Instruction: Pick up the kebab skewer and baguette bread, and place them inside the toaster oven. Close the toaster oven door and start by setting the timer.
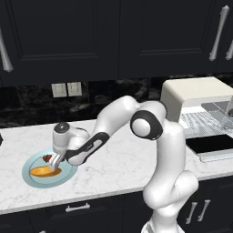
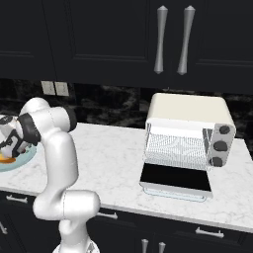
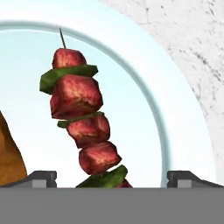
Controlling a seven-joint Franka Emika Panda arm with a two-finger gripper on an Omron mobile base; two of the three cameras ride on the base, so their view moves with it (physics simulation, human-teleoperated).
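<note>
**Gripper down over the plate, jaws apart around the skewer**

On the left, the pale blue plate [image 1: 34, 179] sits on the marble counter [image 1: 113, 173] with the baguette bread [image 1: 44, 171] and the kebab skewer [image 3: 83, 118] on it. The gripper [image 1: 57, 159] hangs right over them, jaws spread wide either side of the skewer, not clamped. Off to the right, the toaster oven [image 2: 190, 126] stands with its toaster oven door [image 2: 175, 179] dropped open.

Both base views look forward and down from behind the arm, sharing the white marble counter [image 1: 118, 168] and pale blue round plate [image 1: 68, 175], while the hand view hangs close above that plate.
</note>
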